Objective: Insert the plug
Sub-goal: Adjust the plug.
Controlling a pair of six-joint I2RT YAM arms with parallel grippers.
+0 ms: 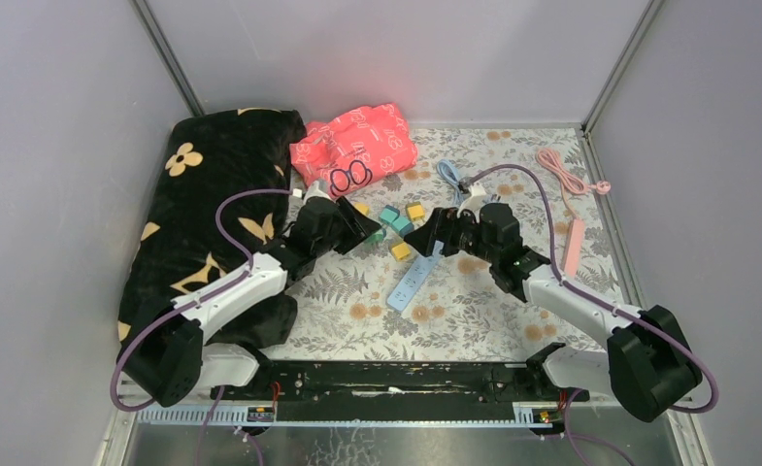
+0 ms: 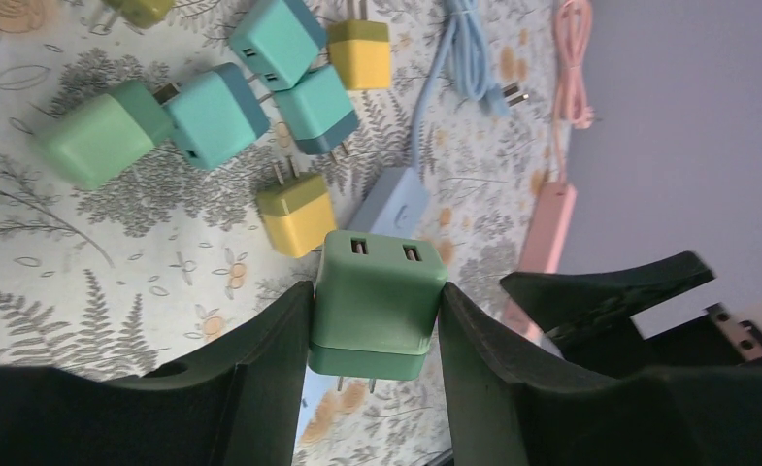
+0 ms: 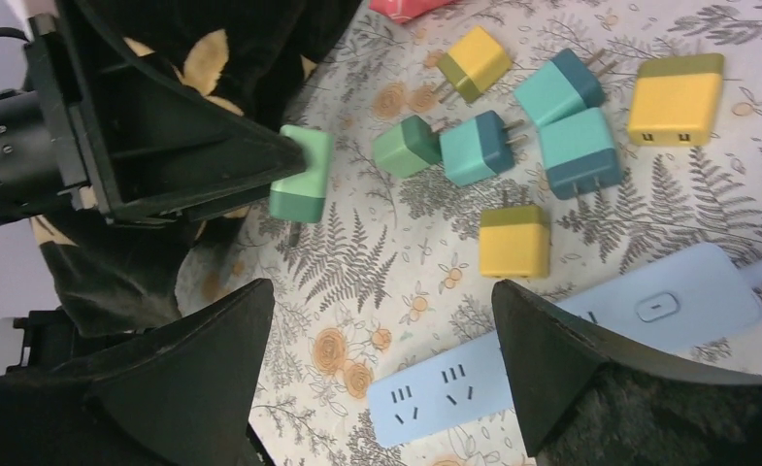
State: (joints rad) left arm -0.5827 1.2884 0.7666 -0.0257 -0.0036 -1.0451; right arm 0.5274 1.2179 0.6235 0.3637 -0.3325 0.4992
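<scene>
From my remote seat: the left hand [image 1: 362,229] is clamped on a green plug [image 2: 377,303], one finger on each side. Its two USB ports face toward the wrist camera, its prongs point away from it, and it is held off the desk [image 1: 474,320]. The plug hangs just left of a scatter of loose plugs [image 3: 514,241] in yellow, teal and green, well apart from the blue strip [image 3: 571,340]. That strip lies flat and slanted across the fern-print desk, showing sockets and a switch. The right hand [image 3: 381,287] hovers over the strip's cable end, its fingers spread wide and holding nothing. One yellow plug lies just beside the strip, and the other loose ones sit just past it, between the two hands. Farther back lie a coiled blue cable [image 1: 449,175], a pink cable [image 1: 566,173] and a pink strip [image 1: 573,245] along the right wall. A red bag [image 1: 357,144] carries a white print too small for me to read, and I cannot tell what it holds. A black cloth [image 1: 212,194] with yellow flowers is heaped along the left side, under the left arm.
</scene>
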